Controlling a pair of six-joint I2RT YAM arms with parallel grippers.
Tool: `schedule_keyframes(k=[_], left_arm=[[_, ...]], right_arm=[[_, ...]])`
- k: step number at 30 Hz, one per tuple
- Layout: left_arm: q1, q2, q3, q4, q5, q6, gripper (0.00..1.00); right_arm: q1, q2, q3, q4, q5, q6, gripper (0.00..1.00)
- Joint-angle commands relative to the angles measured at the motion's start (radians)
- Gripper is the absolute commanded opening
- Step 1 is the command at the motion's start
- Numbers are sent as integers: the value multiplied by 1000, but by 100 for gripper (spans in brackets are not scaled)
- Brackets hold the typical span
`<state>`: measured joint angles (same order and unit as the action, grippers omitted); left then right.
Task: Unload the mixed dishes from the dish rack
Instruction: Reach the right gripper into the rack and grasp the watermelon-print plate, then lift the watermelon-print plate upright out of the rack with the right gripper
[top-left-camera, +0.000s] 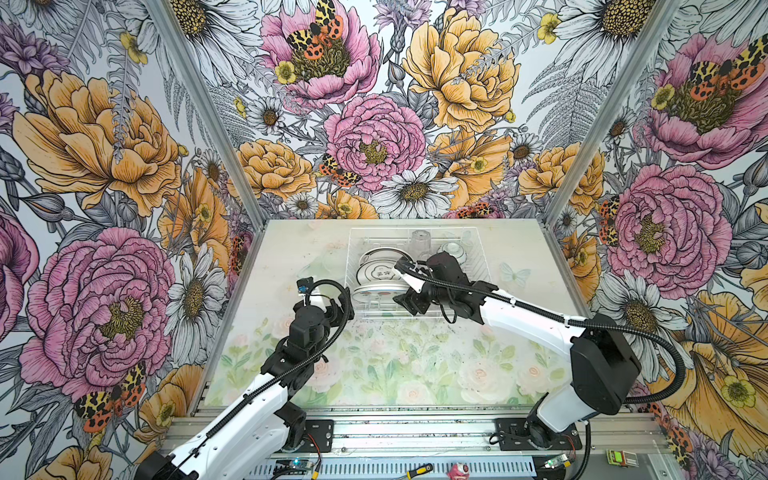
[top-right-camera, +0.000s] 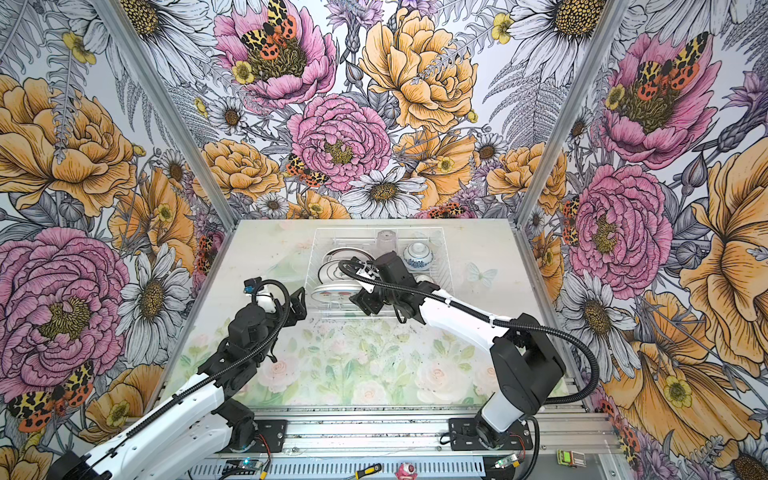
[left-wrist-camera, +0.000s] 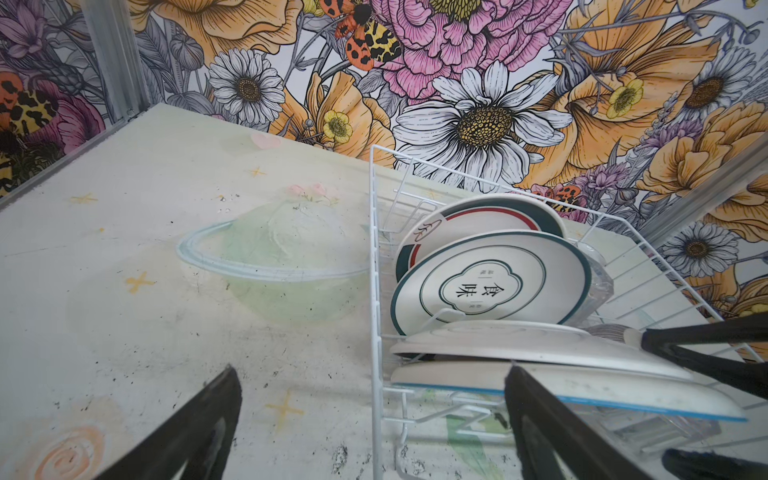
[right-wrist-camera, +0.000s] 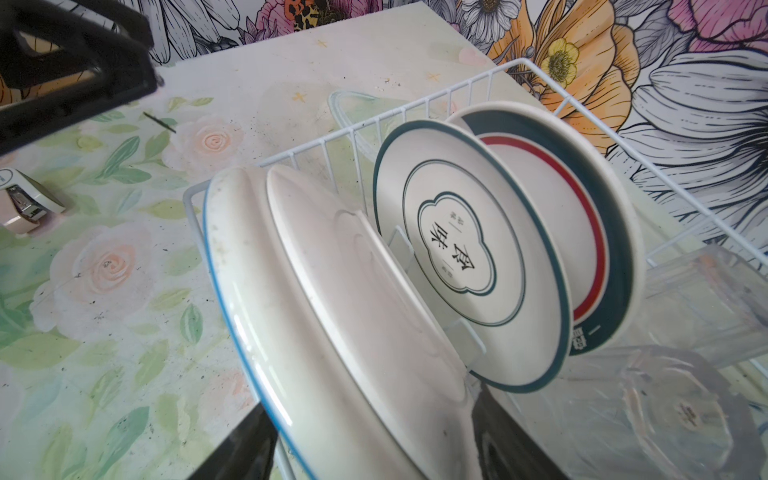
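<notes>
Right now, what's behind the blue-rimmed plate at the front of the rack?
Behind the blue-rimmed plate sits a plain white plate, then a green-rimmed plate with characters, then a red-banded plate. Their lower edges are covered by the plates in front.

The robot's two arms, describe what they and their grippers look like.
The left arm and right arm have glossy white shells joined by blocky black joints. A black ribbed conduit loops along each arm. The left gripper and right gripper have flat, tapering black fingers. A small blue connector sits by the left wrist.
</notes>
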<state>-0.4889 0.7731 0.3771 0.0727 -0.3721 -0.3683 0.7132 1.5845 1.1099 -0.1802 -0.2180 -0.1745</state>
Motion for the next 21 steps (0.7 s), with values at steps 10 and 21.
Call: schedule_keyframes(k=[10,21], left_arm=[[-10,12,-20,44,29,-22,99],[-10,32,-19,53,27,-26,99]], right_arm=[[5,42,43,-10,23,-16,60],[5,48,65,-10,44,-37,38]])
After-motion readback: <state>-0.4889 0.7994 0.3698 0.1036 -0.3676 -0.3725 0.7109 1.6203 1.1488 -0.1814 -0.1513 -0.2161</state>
